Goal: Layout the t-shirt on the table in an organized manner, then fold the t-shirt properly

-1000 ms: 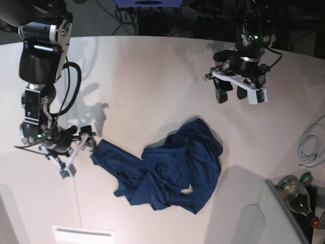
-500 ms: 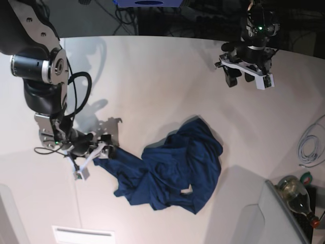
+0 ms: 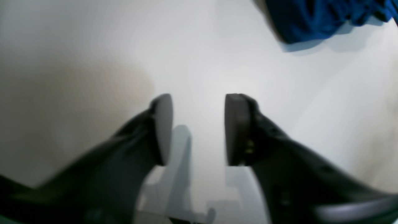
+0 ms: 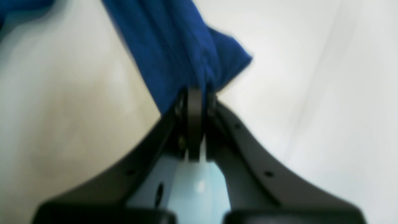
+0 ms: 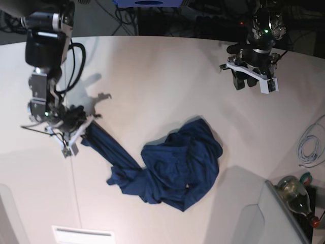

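From the base view, a dark navy t-shirt (image 5: 177, 165) lies crumpled near the middle of the white table (image 5: 152, 81), most of its bulk bunched right of centre while one long strip of cloth stretches left toward the right gripper (image 5: 81, 129), whose fingers pinch the end of that strip at the table's left side; the right arm (image 5: 45, 51) rises above it toward the far left corner. At the far right, the left gripper (image 5: 250, 81) hangs above bare tabletop, well apart from the shirt, its fingers spread with nothing between them. A white coiled cable (image 5: 310, 145) lies at the right edge, and a green glass bottle (image 5: 297, 195) rests near the right corner beside a grey panel (image 5: 256, 218). The left wrist view, somewhat blurred, shows the two dark finger pads (image 3: 163, 127) of the left gripper (image 3: 197, 127) parted over plain white table (image 3: 93, 46), with a fold of the blue t-shirt (image 3: 314, 18) in the far right corner of the frame, clear of the pads. The right wrist view shows the right gripper (image 4: 194, 102) with its fingers pressed together on a bunched edge of the t-shirt (image 4: 174, 46), the blue cloth running away from the tips toward the far left over the table (image 4: 311, 93)
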Controlling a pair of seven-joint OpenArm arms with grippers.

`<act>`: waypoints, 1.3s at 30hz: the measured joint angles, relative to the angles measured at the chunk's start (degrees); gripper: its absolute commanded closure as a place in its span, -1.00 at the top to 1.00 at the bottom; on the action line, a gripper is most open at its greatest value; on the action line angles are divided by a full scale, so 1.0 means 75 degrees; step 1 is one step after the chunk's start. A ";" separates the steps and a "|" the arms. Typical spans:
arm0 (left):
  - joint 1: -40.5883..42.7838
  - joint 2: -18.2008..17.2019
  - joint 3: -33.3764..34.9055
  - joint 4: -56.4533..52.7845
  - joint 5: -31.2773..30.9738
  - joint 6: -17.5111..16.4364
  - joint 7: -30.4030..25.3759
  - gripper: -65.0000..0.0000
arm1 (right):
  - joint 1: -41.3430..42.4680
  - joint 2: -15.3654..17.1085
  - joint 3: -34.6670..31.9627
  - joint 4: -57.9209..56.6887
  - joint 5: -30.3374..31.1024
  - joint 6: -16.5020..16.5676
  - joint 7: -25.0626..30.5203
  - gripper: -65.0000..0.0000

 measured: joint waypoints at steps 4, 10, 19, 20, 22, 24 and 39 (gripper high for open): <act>-0.0361 -0.0058 0.0545 -0.0154 0.0099 0.0052 0.0000 -0.90 | -0.1894 -0.0052 -0.0009 0.3147 0.0189 0.0472 -0.0758 -0.99; -0.1699 0.0058 0.2113 -0.1265 0.0067 0.0044 0.0003 -0.97 | -0.3652 -0.0157 -0.0061 0.4654 0.0734 0.0595 -0.0854 -0.99; -0.3646 0.1052 0.2515 -0.3413 0.1268 0.0032 -0.0519 -1.00 | -0.4170 -0.0114 0.0055 0.4730 0.0831 0.0562 -0.0845 -0.99; -0.3657 0.1075 0.2404 -0.3427 0.1419 0.0047 -0.0691 -1.00 | -0.4147 -0.0114 0.0192 0.4724 0.0845 0.0562 -0.0816 -0.99; -0.3692 0.1084 0.2177 -0.3331 0.1492 0.0090 -0.0644 -1.00 | -0.3920 -0.0137 0.0542 0.4392 0.0909 0.0562 -0.0793 -0.95; -0.3561 0.1058 0.1804 -0.2873 0.1542 0.0058 -0.0484 -1.00 | -0.3436 -0.0192 0.1099 0.3841 0.0842 0.0583 -0.0901 -0.91; -0.0385 -0.0624 -0.1227 -0.1982 0.1463 -0.0076 -0.0207 -1.00 | -0.2795 -0.0361 -0.1326 0.5254 -0.0012 0.0758 -0.1521 0.57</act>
